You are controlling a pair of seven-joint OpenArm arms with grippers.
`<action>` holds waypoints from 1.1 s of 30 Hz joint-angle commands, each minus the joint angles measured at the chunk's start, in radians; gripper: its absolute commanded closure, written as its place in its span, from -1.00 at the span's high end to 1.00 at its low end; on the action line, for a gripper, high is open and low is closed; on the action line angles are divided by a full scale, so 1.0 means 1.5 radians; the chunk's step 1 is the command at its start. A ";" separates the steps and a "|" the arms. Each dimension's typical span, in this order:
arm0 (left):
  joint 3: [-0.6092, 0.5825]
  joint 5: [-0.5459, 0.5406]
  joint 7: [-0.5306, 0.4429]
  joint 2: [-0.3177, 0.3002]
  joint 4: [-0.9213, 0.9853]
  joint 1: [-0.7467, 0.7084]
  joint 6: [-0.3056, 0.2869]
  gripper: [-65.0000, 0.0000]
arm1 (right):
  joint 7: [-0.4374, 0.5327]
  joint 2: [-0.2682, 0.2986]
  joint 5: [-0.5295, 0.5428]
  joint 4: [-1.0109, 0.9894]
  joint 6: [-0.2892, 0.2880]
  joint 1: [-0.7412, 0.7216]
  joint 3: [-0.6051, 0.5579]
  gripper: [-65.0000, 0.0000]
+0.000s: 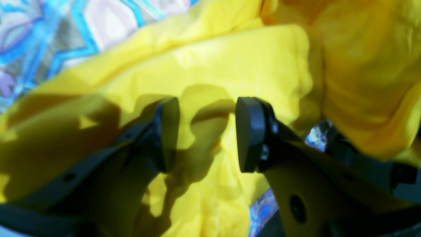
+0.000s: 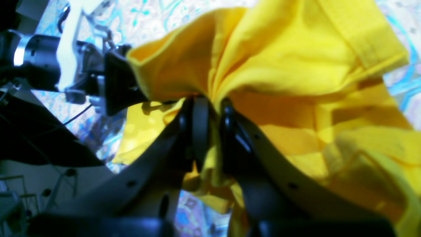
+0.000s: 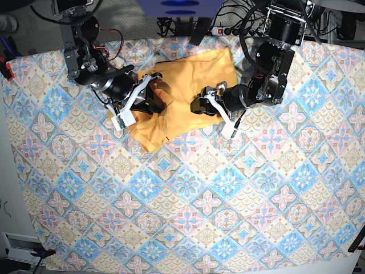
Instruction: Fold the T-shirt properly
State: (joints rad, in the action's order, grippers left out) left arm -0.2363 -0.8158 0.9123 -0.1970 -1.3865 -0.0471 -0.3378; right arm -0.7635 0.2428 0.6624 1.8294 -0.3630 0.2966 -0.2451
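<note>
T-shirt [image 2: 296, 49] bunched and pinched between the closed fingers of the right gripper [image 2: 210, 112], with yellow folds fanning upward and outward from the clamp point and more fabric hanging below the fingers [image 2: 200, 131]. Held clear of the tile-patterned cloth [image 2: 151, 16] there. Left gripper [image 1: 207, 131] spread apart, pads [image 1: 250, 131] either side of a rumpled ridge of yellow fabric [image 1: 230, 59], not closed on it. From the base view, T-shirt [image 3: 188, 97] lying crumpled near the far edge of the patterned cloth [image 3: 217, 200], between the right gripper [image 3: 149, 97] on one side and the left gripper [image 3: 206, 105] on the other, both arms reaching inward onto it
</note>
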 commanded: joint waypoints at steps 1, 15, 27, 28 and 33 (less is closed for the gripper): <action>0.003 -0.010 -0.006 -0.002 -0.014 0.002 -0.005 -0.14 | 0.015 -0.001 0.016 0.015 -0.008 -0.005 -0.004 -1.00; 0.049 -0.009 -0.003 -0.056 -0.164 -0.077 -0.005 -0.14 | 0.015 -0.005 -0.027 0.010 -0.008 -0.032 -0.014 -1.00; 0.049 -0.008 -0.004 -0.100 -0.217 -0.174 -0.005 -0.14 | 0.015 -0.005 -0.035 -0.048 -0.008 -0.105 -0.013 -1.00; 0.049 -0.009 -0.004 -0.109 -0.224 -0.181 -0.006 -0.14 | 0.016 -0.004 -0.035 -0.052 -0.008 -0.105 -0.013 -1.00; 0.049 -0.004 -0.003 -0.124 -0.242 -0.195 -0.006 -0.14 | 0.016 -0.003 -0.036 -0.059 -0.008 -0.103 0.010 -1.00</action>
State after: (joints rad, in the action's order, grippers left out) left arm -0.1665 -0.8074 0.9180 -0.3767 -1.7332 -0.3458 -0.3382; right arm -0.7639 0.2321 0.5911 1.7252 -0.3668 0.1551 -0.2375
